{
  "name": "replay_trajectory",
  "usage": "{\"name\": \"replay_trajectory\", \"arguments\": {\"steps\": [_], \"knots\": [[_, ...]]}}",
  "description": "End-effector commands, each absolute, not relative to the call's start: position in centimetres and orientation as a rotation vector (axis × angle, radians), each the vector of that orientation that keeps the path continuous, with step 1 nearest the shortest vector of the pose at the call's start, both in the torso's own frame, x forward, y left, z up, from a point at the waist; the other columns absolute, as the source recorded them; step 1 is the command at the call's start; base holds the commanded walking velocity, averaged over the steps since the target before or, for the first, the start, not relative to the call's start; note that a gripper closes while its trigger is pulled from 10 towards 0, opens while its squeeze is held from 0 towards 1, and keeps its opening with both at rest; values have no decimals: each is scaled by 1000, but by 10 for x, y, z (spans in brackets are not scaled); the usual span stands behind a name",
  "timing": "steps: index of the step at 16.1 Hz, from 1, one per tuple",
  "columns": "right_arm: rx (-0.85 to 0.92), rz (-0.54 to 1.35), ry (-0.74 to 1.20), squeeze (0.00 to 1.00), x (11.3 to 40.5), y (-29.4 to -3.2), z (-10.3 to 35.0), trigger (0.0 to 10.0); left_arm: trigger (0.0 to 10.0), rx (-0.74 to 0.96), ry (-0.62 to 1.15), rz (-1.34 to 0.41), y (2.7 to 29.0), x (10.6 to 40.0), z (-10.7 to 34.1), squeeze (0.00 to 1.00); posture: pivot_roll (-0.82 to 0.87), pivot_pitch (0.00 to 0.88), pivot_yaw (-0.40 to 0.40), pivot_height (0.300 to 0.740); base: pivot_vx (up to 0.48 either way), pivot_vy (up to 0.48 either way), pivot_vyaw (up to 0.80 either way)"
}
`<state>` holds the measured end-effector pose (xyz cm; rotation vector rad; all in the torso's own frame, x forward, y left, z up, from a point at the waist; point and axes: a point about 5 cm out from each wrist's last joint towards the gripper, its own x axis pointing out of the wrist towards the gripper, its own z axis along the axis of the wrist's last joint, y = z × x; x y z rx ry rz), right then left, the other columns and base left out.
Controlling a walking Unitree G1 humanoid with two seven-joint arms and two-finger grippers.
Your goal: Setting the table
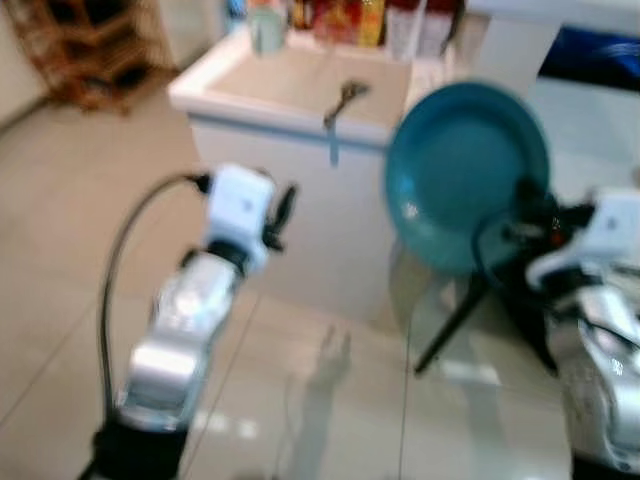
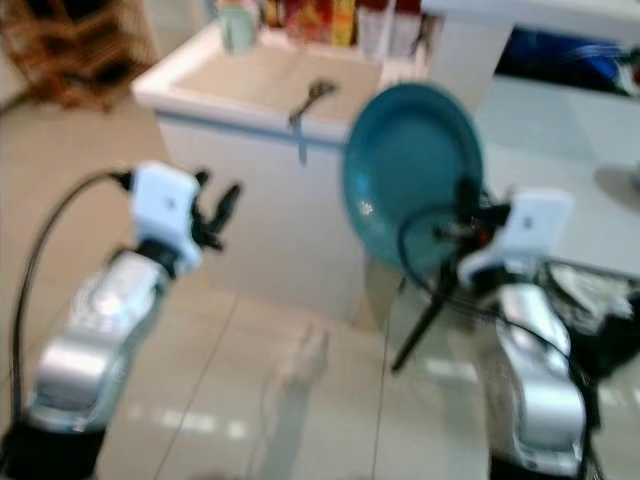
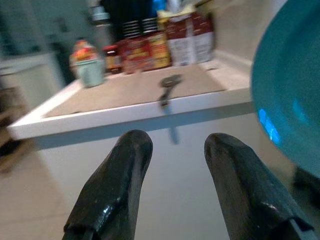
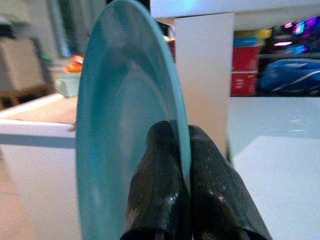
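1. Right gripper (image 4: 172,165) is clenched on the rim of the teal plate (image 1: 465,175). In the right wrist view one finger lies on each face of the plate, with the edge running up between them.
2. The plate is in the air in front of me, on my right side, well clear of the floor. It is not resting on anything. It hangs between me and the white table (image 1: 290,130) ahead.
3. Orientation: the plate stands on edge, roughly upright. Its hollow face turns toward my left and a little toward the head camera. The disc's plane is near vertical, so its axis points sideways, not up.
4. My reading of why: a rim pinch with two thin fingers is the only hold a flat plate offers, and carrying it edge-up keeps the weight out beyond the fingers.
5. Left gripper (image 3: 172,165) is raised at chest height with jaws released and nothing between them. It points at the table front. I judge it is held ready as a spare.
6. A metal utensil (image 1: 345,100) lies on the table, its handle hanging over the near edge. A pale green cup (image 3: 90,72) and red packets (image 3: 150,47) stand at the far side.
7. Head views are blurred.
8. The plate must turn flat before being set down.
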<state>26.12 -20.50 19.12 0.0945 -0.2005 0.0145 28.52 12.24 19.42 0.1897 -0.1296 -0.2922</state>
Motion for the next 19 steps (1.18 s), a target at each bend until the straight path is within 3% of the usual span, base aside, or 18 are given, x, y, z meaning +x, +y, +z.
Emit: {"name": "replay_trajectory", "arguments": {"steps": [1, 6, 19], "knots": [[104, -50, -228, 0, 258, -219, 197, 10000, 10000, 191, -136, -317, 115, 285, 195, 0, -8, 28, -8, 740, 0, -480, 0], [216, -66, -200, 0, 256, -225, 198, 10000, 10000, 192, -130, -334, 114, 286, 194, 0, -21, 35, 0, 740, 0, -480, 0], [262, -53, -148, 0, 257, -229, 197, 10000, 10000, 194, -144, -358, 109, 289, 195, 0, -25, 14, 5, 740, 0, -480, 123]]}}
